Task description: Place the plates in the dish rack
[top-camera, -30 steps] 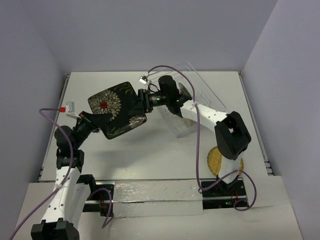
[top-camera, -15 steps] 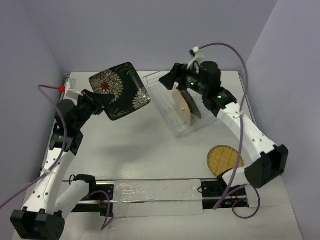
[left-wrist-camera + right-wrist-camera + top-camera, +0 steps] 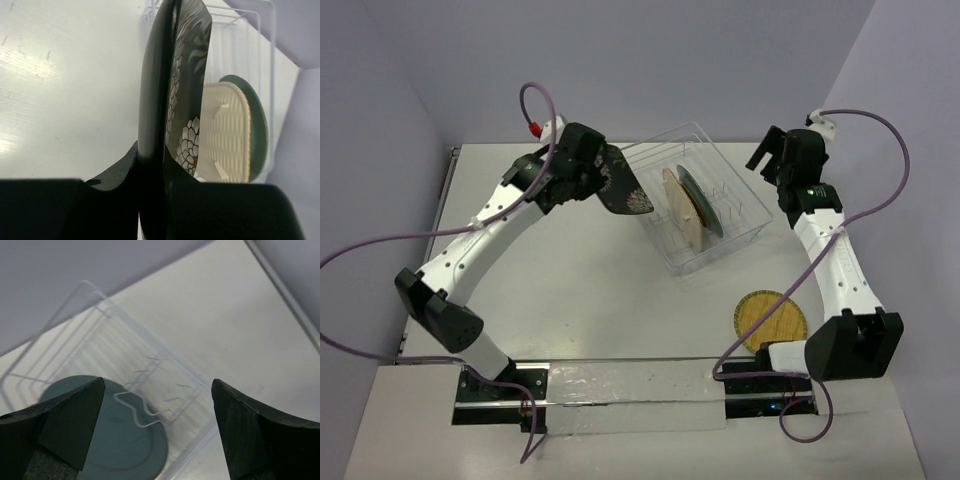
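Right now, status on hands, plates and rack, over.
Left hand shut on black plate, edge-up at rack edge. Right hand open, empty. Tan plate, blue plate racked; round tan plate on table.

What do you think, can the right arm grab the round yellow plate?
Probably yes: the right gripper is open and empty, and the round yellow plate lies uncovered beside that arm's base, though awkwardly close.

This is a robotics lab test cell. A plain white table (image 3: 590, 290) stands boxed in on three sides by bare lilac-grey panels (image 3: 620, 60), like a purpose-built enclosure. Two white-and-black robot arms (image 3: 470, 250) rise from black base plates (image 3: 750, 385) bolted along the near edge, with purple cables (image 3: 380, 250) looping loose from them. The household items, a wire dish rack (image 3: 735, 200) and a tan woven plate (image 3: 770, 320), sit there like props.
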